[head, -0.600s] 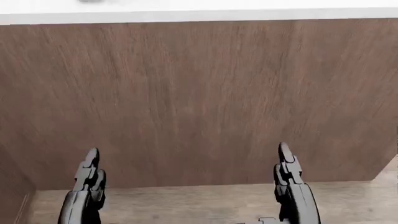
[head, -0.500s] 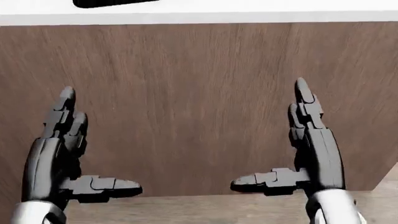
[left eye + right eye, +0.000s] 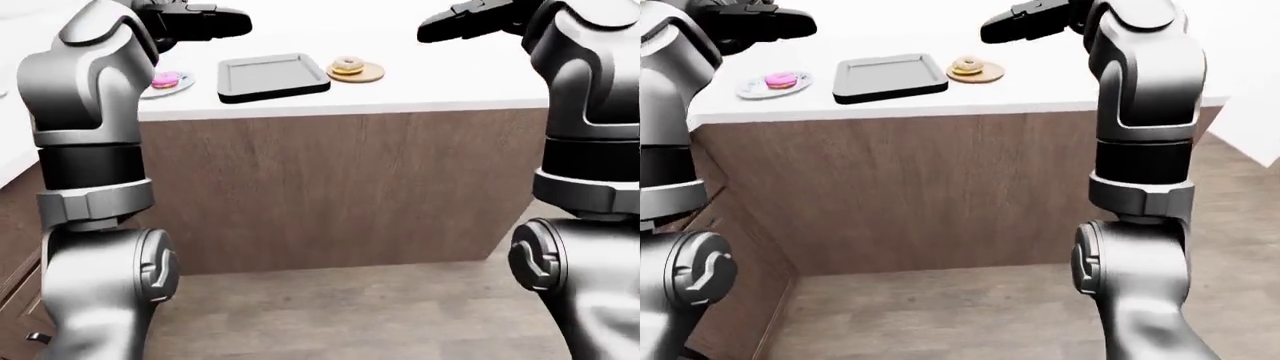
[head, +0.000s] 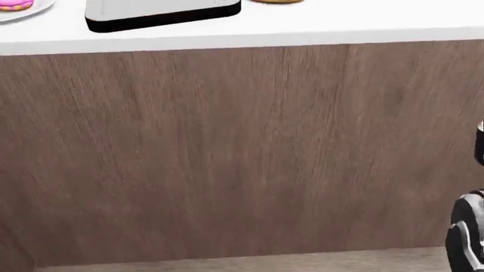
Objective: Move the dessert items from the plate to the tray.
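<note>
Hands gone from head view; pink-iced donut [image 3: 780, 80] on plate [image 3: 752, 90].

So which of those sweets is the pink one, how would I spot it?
Find the white counter and the dark tray on it. Left of the tray in the right-eye view sits a pale plate holding the pink doughnut; the other doughnut, right of the tray, is tan.

Wood-grain counter face [image 4: 242, 153] (matt top)
</note>
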`<state>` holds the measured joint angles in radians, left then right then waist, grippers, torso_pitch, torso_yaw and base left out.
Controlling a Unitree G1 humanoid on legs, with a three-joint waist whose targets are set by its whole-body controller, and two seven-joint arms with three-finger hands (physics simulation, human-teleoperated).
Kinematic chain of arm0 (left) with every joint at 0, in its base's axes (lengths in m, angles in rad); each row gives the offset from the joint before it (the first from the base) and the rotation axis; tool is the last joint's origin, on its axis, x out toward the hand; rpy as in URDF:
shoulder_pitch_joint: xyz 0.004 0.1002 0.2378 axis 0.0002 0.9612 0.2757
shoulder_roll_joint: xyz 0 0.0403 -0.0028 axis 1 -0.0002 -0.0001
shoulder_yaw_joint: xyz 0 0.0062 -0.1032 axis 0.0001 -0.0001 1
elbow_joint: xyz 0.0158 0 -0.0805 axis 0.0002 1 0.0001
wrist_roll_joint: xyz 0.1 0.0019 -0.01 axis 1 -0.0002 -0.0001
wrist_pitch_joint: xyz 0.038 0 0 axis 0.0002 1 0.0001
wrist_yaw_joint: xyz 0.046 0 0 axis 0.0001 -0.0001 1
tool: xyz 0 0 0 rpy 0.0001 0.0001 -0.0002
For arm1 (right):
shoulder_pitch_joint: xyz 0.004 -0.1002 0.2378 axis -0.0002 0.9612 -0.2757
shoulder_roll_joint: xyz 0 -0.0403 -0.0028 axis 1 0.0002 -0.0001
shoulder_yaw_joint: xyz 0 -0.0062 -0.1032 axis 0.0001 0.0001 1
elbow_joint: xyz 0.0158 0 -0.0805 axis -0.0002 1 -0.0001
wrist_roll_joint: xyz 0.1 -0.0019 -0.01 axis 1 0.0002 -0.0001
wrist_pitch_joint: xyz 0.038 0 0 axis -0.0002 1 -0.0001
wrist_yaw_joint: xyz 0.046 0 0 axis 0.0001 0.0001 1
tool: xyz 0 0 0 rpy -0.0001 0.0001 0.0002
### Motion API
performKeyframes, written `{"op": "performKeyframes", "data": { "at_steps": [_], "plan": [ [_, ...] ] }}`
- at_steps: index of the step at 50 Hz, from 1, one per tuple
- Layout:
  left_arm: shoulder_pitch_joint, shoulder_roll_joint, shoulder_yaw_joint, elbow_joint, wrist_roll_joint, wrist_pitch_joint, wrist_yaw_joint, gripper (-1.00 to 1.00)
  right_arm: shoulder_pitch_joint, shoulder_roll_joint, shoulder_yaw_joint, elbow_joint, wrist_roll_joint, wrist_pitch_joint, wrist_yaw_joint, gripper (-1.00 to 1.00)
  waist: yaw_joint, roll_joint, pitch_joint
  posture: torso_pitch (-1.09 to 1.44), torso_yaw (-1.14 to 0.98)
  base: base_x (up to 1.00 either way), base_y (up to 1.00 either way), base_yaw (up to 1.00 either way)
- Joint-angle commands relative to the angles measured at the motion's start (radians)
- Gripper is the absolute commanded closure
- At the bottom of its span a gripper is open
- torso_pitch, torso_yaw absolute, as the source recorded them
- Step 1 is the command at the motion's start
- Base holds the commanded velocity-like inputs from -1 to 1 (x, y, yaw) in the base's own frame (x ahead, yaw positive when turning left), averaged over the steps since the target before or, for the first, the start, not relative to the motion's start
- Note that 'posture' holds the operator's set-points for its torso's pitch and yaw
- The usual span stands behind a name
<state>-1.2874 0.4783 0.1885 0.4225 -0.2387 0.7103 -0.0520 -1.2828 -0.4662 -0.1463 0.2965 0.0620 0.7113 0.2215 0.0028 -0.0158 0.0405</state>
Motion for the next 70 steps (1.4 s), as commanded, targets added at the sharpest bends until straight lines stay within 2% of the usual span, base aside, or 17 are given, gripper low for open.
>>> {"op": "performKeyframes", "data": {
  "at_steps": [1,11,16,17,25,28,29,38,41,43,44,45,49,52,59,64,70],
  "plan": [
    [-0.051,0.018,0.008,-0.006,-0.001,-0.033,-0.013,-1.00,-0.067,-0.016,-0.021,0.027,-0.012,-0.075,0.001,-1.00,-0.005,-0.002,-0.004,0.00,0.00,0.45,0.06,0.00],
    [-0.106,0.071,0.024,0.061,-0.015,-0.074,-0.004,-1.00,-0.099,-0.021,0.002,-0.028,-0.028,0.015,0.038,-1.00,-0.011,0.013,-0.005,0.00,0.00,0.48,0.12,0.00],
    [-0.100,0.095,0.019,0.008,-0.012,-0.045,-0.021,-1.00,-0.132,-0.048,-0.009,-0.043,-0.041,0.049,0.071,-1.00,-0.027,0.127,-0.027,0.00,0.00,0.50,0.20,0.00],
    [-0.100,0.097,0.019,0.010,-0.009,-0.051,-0.022,-1.00,-0.129,-0.052,-0.008,-0.054,-0.045,0.061,0.073,-1.00,-0.015,0.081,-0.014,0.00,0.00,0.50,0.34,0.00],
    [-0.114,0.127,0.026,-0.033,-0.007,-0.020,-0.027,-1.00,-0.123,-0.050,-0.027,-0.130,-0.020,0.096,0.070,-1.00,0.017,0.019,0.017,0.00,0.00,0.55,0.39,0.00],
    [-0.112,0.130,0.027,-0.041,-0.005,-0.015,-0.025,-1.00,-0.117,-0.048,-0.031,-0.148,-0.011,0.105,0.062,-1.00,0.015,-0.061,-0.009,0.00,0.00,0.68,0.47,0.00],
    [-0.116,0.131,0.027,-0.043,-0.006,-0.010,-0.025,-1.00,-0.114,-0.047,-0.031,-0.154,-0.006,0.106,0.061,-1.00,0.010,-0.021,0.018,0.00,0.00,0.70,0.46,0.00],
    [-0.115,0.135,0.028,-0.059,-0.003,0.008,-0.027,-1.00,-0.087,-0.054,-0.024,-0.189,-0.001,0.125,0.063,-1.00,0.005,-0.031,-0.005,0.00,0.00,0.70,0.69,0.00],
    [-0.115,0.138,0.028,-0.054,0.000,0.003,-0.030,-1.00,-0.083,-0.053,-0.018,-0.185,-0.014,0.132,0.059,-1.00,0.014,-0.005,-0.006,0.00,0.00,0.52,0.83,0.00],
    [-0.113,0.140,0.030,-0.054,0.000,0.004,-0.030,-1.00,-0.084,-0.052,-0.017,-0.176,-0.023,0.129,0.058,-1.00,0.013,0.152,-0.061,0.00,0.00,0.03,0.04,0.00],
    [-0.111,0.140,0.031,-0.057,-0.001,0.004,-0.030,-1.00,-0.081,-0.055,-0.006,-0.180,-0.033,0.131,0.063,-1.00,0.011,0.193,-0.030,0.00,0.00,0.00,0.00,0.00],
    [-0.106,0.139,0.030,-0.065,-0.002,0.010,-0.031,-1.00,-0.086,-0.051,-0.012,-0.176,-0.032,0.126,0.064,-1.00,0.014,0.160,0.027,0.00,0.00,0.00,0.00,0.00],
    [-0.102,0.140,0.032,-0.079,-0.004,0.021,-0.029,-1.00,-0.090,-0.049,-0.018,-0.176,-0.033,0.117,0.073,-1.00,0.006,0.092,-0.020,0.00,0.00,0.07,0.10,0.00],
    [-0.102,0.140,0.031,-0.077,-0.004,0.016,-0.030,-1.00,-0.088,-0.044,-0.029,-0.178,-0.025,0.116,0.067,-1.00,0.009,0.042,-0.005,0.00,0.00,0.27,0.23,0.00],
    [-0.106,0.145,0.031,-0.086,-0.003,0.026,-0.033,-1.00,-0.076,-0.042,-0.025,-0.196,-0.016,0.120,0.065,-1.00,-0.005,0.049,-0.022,0.00,0.00,0.27,0.11,0.00],
    [-0.115,0.151,0.030,-0.082,-0.001,0.025,-0.034,-1.00,-0.076,-0.046,-0.020,-0.203,-0.014,0.126,0.070,-1.00,-0.012,0.004,-0.012,0.00,0.00,0.00,0.00,0.00],
    [-0.110,0.154,0.033,-0.095,-0.003,0.034,-0.036,-1.00,-0.077,-0.044,-0.018,-0.212,-0.015,0.137,0.076,-1.00,-0.005,-0.017,0.038,0.00,0.00,0.00,0.00,0.00]
  ]
}}
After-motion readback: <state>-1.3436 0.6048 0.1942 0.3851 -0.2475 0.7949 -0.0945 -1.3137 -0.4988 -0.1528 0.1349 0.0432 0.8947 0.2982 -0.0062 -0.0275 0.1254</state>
